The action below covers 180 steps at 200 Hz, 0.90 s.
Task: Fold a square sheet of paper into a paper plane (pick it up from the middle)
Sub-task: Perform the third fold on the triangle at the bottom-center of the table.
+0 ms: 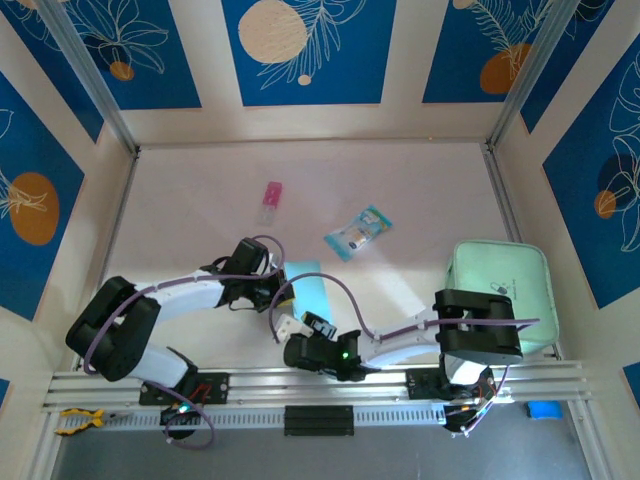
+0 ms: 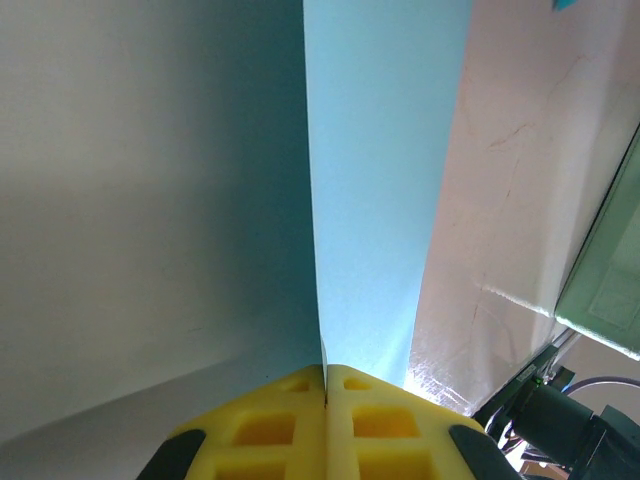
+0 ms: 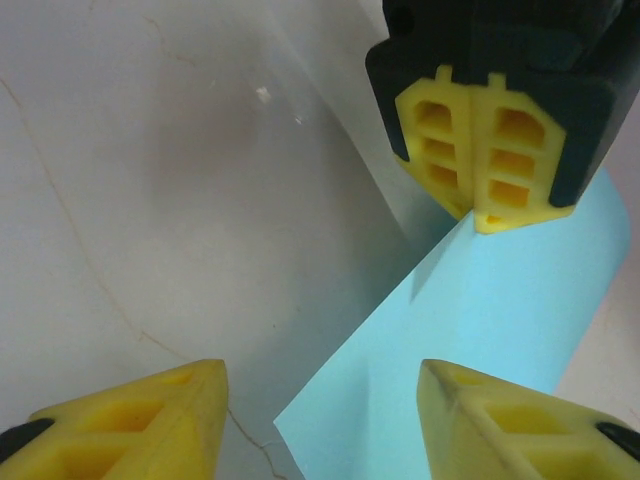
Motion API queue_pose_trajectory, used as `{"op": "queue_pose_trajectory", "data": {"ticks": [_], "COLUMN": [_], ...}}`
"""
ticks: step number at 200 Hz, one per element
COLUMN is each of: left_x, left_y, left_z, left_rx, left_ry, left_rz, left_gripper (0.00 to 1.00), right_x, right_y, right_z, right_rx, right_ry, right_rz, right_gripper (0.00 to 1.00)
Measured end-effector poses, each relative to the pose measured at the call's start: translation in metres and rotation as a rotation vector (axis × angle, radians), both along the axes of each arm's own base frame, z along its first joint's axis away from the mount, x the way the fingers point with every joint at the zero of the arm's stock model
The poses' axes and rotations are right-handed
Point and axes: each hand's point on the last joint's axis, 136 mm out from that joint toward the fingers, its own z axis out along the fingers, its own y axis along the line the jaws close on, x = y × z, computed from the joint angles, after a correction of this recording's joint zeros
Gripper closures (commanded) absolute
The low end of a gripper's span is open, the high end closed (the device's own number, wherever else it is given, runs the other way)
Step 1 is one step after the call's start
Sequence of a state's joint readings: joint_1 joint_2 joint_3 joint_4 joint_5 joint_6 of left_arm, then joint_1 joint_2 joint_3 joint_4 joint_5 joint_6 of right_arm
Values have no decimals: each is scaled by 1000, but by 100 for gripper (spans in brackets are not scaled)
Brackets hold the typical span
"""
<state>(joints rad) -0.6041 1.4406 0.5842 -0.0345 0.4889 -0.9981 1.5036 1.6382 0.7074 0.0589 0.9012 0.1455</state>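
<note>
Near edge of the table point(image 1: 430, 190): my right gripper point(image 3: 322, 405) hangs low with its yellow fingers point(image 3: 150, 420) spread and nothing between them. The near corner of the square sheet of paper point(image 3: 480, 310) lies just beyond the gap.

A little farther in and to the left, my left gripper point(image 2: 325, 375) has its pads point(image 2: 270, 425) pressed together on the sheet's edge. The pinch lifts the light-blue paper off the table, so that it curls over instead of lying flat. The sheet sits close in front of my arms, between the two grippers.

By my reading the job is barely begun. I see a soft bend but no sharp crease, no pointed nose and no wings, so nearly every fold is left to make.

To the right rests a pale mint-green lidded box, its faint mark too small to read. Farther back lie a teal-and-clear printed packet point(image 1: 358, 232) and a small pink object point(image 1: 271, 202). The packet's print cannot be made out, and the sheet itself carries no writing.
</note>
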Motion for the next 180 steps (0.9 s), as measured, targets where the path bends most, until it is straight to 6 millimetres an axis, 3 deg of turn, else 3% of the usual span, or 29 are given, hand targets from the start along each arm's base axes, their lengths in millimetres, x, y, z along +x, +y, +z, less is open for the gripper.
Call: {"op": "queue_pose_trajectory", "data": {"ticks": [37, 180], "left_x": [0, 0], "left_y": [0, 0], "left_z": [0, 0], "left_rx": [0, -1], "left_ry": [0, -1], "left_rz": [0, 0], "left_gripper": [96, 95], "right_x": [2, 5], "right_y": [-8, -10], "right_z": [-3, 5], "right_rx": [-15, 30], "right_ry": [0, 22], "right_rz": [-36, -66], "right_gripper": [69, 86]}}
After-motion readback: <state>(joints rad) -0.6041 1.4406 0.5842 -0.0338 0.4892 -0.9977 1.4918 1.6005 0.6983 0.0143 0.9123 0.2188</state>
